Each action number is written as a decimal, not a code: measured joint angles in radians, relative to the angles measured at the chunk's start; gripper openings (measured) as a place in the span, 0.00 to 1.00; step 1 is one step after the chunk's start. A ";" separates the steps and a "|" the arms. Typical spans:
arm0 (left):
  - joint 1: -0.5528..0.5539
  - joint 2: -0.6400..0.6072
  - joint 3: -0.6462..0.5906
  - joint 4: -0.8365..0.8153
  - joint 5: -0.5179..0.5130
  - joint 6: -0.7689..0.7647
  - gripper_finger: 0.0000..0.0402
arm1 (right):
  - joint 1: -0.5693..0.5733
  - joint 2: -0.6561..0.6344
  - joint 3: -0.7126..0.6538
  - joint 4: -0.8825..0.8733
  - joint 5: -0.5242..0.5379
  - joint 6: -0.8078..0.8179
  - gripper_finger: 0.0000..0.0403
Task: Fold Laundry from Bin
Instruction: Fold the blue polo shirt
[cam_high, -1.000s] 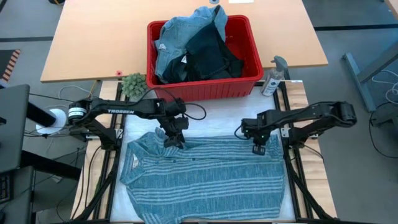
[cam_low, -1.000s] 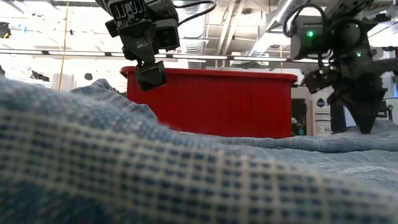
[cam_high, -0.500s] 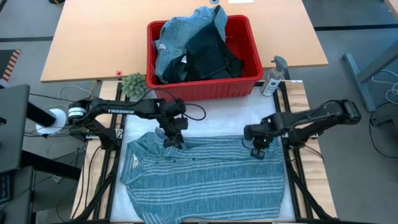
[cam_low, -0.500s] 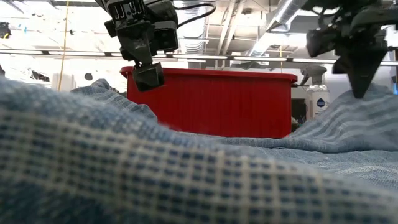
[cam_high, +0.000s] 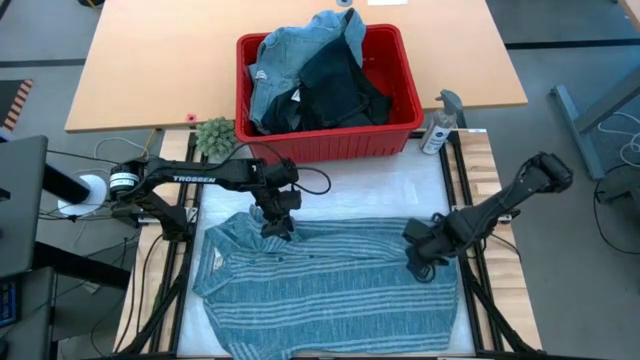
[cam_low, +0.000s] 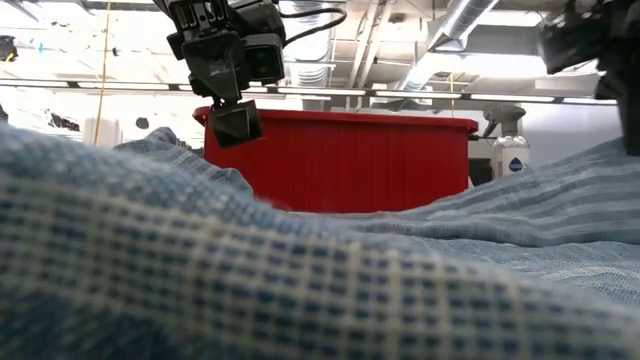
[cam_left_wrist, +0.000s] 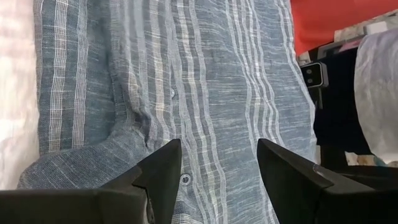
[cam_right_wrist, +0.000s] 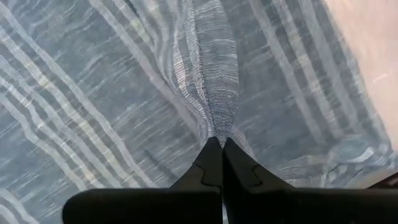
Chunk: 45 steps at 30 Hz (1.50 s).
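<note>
A blue-grey striped shirt (cam_high: 330, 280) lies spread on the white pad of the worktop (cam_high: 420, 190), in front of the red bin (cam_high: 400, 135). The bin stands at the far edge of the pad, and inside it are more clothes: a light blue denim piece (cam_high: 285, 60) and dark garments (cam_high: 340, 85).

The left tool (cam_high: 277, 226) hangs over the collar area of the shirt. Its two fingers (cam_left_wrist: 163, 174) are spread apart, with nothing between them; in the low view it is above the cloth, not touching it.

The right tool (cam_high: 420, 268) is at the right side of the shirt. Its fingers (cam_right_wrist: 211, 165) are pressed together and pinch a raised fold of the striped cloth.

A spray bottle (cam_high: 437, 125) stands just beside the right end of the bin, and a small green plant (cam_high: 214, 135) stands near its left end.
</note>
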 joint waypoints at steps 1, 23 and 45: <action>0.000 0.000 0.000 0.000 0.000 0.001 0.49 | 0.015 0.000 0.000 -0.001 0.003 0.025 0.05; 0.000 0.000 0.000 0.000 0.003 0.012 0.49 | 0.157 0.000 -0.043 0.093 -0.028 0.227 0.16; -0.013 -0.001 0.172 -0.127 -0.122 0.393 0.49 | 0.096 0.000 -0.042 0.208 0.088 0.115 0.49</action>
